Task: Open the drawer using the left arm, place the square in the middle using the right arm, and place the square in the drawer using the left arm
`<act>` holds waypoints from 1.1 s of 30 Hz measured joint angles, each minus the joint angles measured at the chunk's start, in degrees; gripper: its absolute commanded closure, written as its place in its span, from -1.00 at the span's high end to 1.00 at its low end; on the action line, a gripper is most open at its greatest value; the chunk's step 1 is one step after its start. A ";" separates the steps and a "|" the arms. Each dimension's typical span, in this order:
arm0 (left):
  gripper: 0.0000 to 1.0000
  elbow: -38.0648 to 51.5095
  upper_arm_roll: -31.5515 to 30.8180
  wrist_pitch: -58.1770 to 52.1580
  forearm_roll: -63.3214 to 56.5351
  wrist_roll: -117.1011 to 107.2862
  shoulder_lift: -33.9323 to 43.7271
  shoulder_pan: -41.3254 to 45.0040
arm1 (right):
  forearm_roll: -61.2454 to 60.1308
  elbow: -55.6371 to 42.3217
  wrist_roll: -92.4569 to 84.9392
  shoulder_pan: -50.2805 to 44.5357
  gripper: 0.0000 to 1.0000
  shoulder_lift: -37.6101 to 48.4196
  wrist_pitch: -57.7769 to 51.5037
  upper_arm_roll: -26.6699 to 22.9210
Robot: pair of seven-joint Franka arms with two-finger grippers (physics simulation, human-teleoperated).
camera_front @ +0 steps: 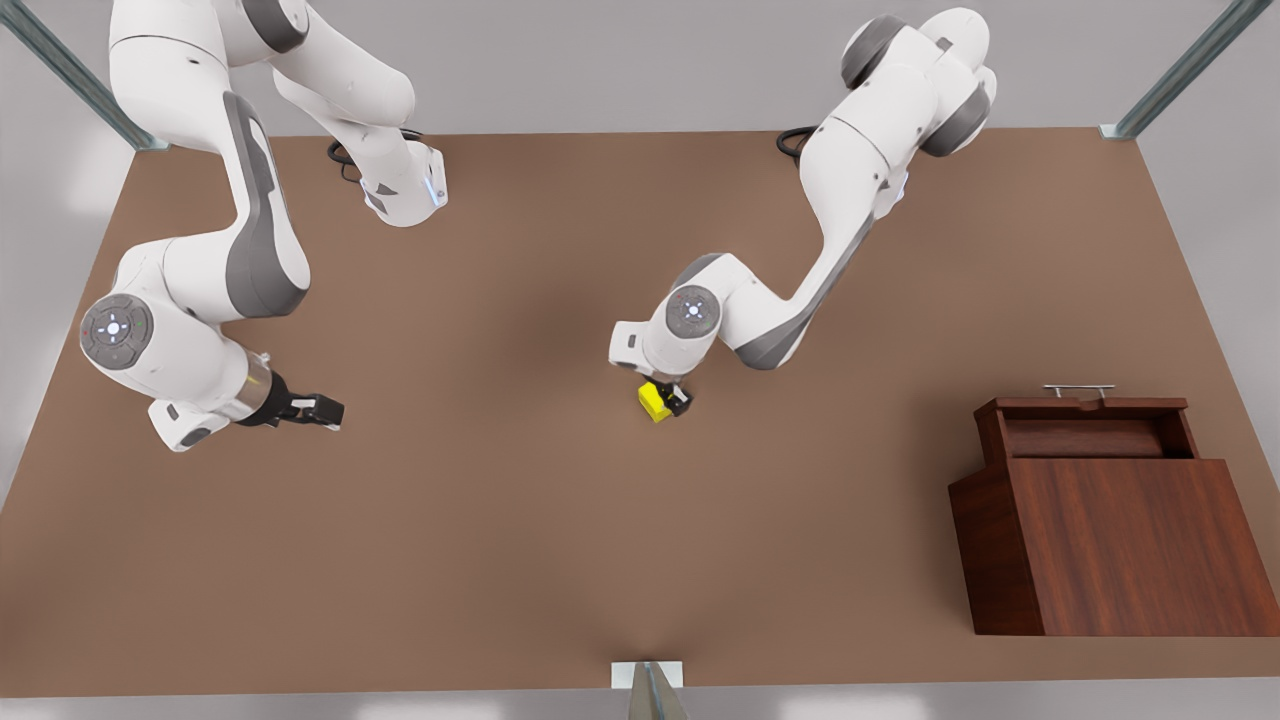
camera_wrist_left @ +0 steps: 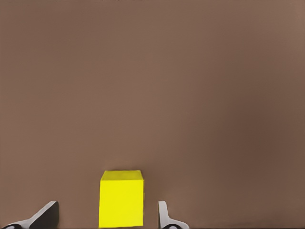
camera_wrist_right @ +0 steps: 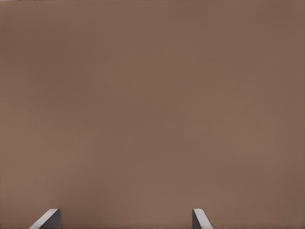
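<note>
In the front view I see the left end effector (camera_front: 668, 402) above the square (camera_front: 655, 403) near the middle of the desk (camera_front: 500, 520); the right end effector (camera_front: 325, 411) hangs over bare desk at the front view's left, well apart from the square, that arm waiting; the drawer (camera_front: 1090, 425) is pulled out of the cabinet (camera_front: 1120, 545) at the front view's right, its handle (camera_front: 1078, 389) facing the arms' bases; in the left wrist view the fingers (camera_wrist_left: 164, 217) stand wide on either side of the square (camera_wrist_left: 121, 199), gaps showing on both sides; in the right wrist view the fingers (camera_wrist_right: 200, 219) are spread wide over plain desk (camera_wrist_right: 152, 105)
</note>
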State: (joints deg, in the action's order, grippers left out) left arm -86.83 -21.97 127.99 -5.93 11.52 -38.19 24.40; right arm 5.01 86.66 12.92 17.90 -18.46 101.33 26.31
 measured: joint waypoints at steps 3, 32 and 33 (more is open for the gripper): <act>1.00 -1.75 0.35 1.15 -3.11 0.69 -0.14 0.03 | 0.00 0.08 0.00 0.06 1.00 -0.09 0.10 0.02; 1.00 -8.35 4.47 7.18 -6.61 -1.06 -5.98 3.54 | -0.09 0.09 0.09 0.44 1.00 -0.27 -0.17 -0.03; 1.00 -8.35 4.43 7.32 -6.62 -1.06 -6.48 3.54 | -0.09 0.09 0.09 0.40 1.00 -0.27 -0.17 -0.03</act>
State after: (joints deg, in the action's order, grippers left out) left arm -95.19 -17.54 135.30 -12.54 10.46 -44.67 27.94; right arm 4.92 86.75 13.01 18.30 -18.73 101.16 26.27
